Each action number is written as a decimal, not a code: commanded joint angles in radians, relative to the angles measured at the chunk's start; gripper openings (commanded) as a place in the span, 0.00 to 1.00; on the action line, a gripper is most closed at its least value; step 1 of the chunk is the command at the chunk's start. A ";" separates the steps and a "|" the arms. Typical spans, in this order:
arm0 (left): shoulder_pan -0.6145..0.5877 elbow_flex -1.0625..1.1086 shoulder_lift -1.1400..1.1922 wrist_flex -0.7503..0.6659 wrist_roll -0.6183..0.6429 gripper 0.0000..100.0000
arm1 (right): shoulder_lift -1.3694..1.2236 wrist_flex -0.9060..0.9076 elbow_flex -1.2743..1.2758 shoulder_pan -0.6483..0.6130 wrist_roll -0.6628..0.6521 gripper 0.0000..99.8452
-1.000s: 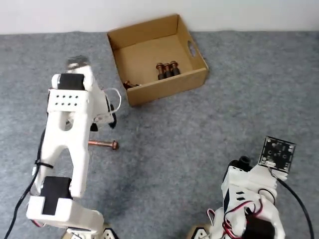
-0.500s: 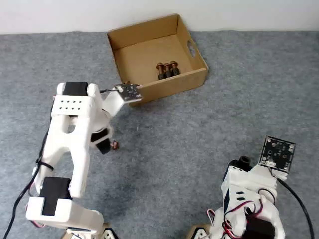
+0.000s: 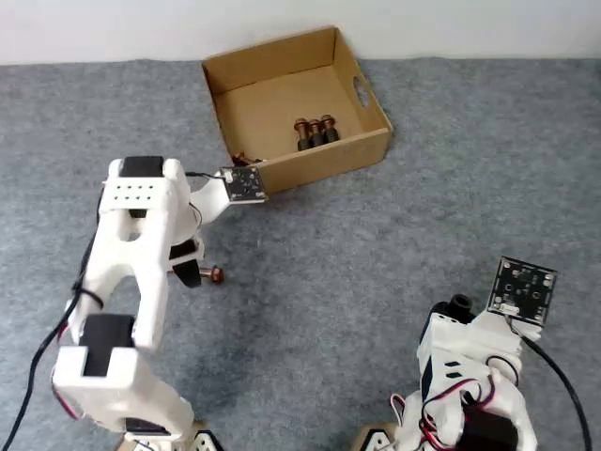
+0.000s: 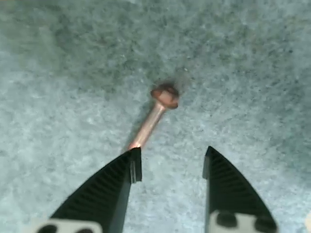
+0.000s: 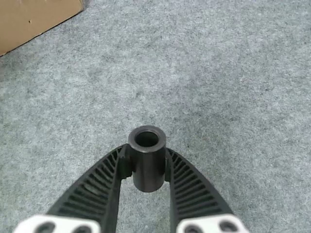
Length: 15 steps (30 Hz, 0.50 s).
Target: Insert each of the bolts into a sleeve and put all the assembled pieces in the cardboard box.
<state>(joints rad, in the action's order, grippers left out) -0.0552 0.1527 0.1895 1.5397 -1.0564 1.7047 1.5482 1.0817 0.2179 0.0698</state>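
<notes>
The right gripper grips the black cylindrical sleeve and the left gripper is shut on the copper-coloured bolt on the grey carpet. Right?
No: the left wrist view shows the left gripper open, with the copper-coloured bolt lying ungripped on the grey carpet ahead of it. The right gripper does grip the black cylindrical sleeve.

1. A table [image 3: 394,235] covered in grey, mottled, felt-like fabric spreads across the high view.
2. A plain white wall [image 3: 470,28] runs along the table's far edge.
3. Light falls evenly on the table, with soft shadows.
</notes>
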 commanded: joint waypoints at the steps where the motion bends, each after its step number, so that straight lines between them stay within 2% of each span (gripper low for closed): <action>1: 0.005 -0.077 0.038 -0.014 -0.011 0.21 | -0.001 -0.022 -0.002 0.012 -0.020 0.01; 15: 0.006 -0.275 0.304 -0.014 -0.029 0.21 | -0.004 -0.022 0.000 0.012 -0.020 0.01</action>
<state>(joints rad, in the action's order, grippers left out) -0.0552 -0.0591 0.4703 1.5382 -1.0779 1.7047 1.5482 1.0817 0.2179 0.0637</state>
